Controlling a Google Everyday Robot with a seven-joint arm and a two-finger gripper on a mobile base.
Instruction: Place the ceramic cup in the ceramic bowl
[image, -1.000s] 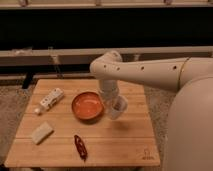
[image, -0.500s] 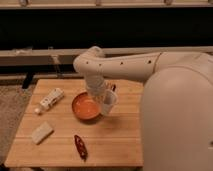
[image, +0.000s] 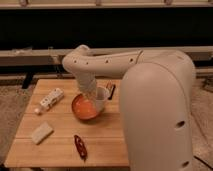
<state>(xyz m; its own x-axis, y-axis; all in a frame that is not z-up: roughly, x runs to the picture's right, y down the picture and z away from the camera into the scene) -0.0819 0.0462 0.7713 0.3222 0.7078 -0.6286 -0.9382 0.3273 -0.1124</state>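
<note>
**Camera view: cup above the bowl's edge, release not yet made**

Camera view shows the white robot arm (image: 107, 60) reaching down over the wooden slatted table (image: 60, 150), its bulk filling the right side of the scene. The gripper (image: 91, 96) is over the right rim of the round, shallow, glossy orange ceramic bowl (image: 84, 107), grasping the small white handleless ceramic cup (image: 101, 98). The cup overlaps the bowl's right edge and looks slightly tilted; whether its base already touches the bowl's inside cannot be told.

Judged from this, the carry is essentially done: the cup has been brought to the bowl. What appears left is getting it inside, letting go, and drawing the arm clear without tipping the cup against the rim.

Elsewhere on the table lie a white rectangular block (image: 41, 132) at front left, a white bottle-like object (image: 49, 99) lying on its side at back left, a dark red packet (image: 80, 146) near the front edge, and a dark slim object (image: 111, 91) just behind the cup.
</note>
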